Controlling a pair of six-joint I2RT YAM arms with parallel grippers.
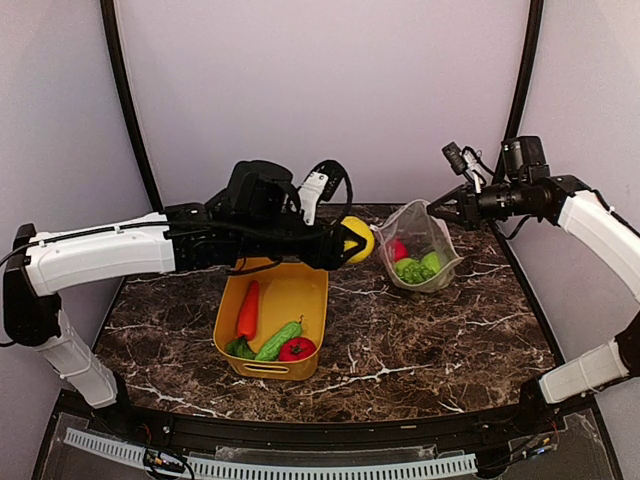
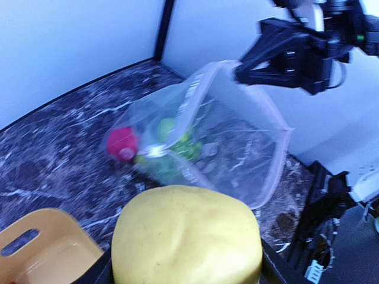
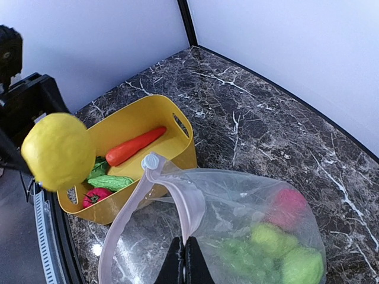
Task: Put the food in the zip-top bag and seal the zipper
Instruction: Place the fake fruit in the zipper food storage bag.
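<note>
My left gripper point(image 1: 352, 241) is shut on a yellow lemon point(image 1: 358, 239), held in the air just left of the zip-top bag point(image 1: 420, 245). In the left wrist view the lemon point(image 2: 186, 236) fills the bottom, with the bag's open mouth point(image 2: 237, 136) beyond it. My right gripper point(image 3: 188, 253) is shut on the pinkish zipper strip point(image 3: 190, 207) and holds the mouth up and open. Inside the bag lie a red fruit point(image 3: 290, 204) and green pieces point(image 3: 266, 242). A carrot point(image 1: 248, 310), a cucumber point(image 1: 278, 341) and a red fruit point(image 1: 297, 349) lie in the tub.
The yellow tub point(image 1: 300, 290) stands on the marble table point(image 1: 420, 340) left of the bag, below my left arm. A white slider point(image 3: 150, 161) sits at the end of the zipper. Walls close the back and both sides.
</note>
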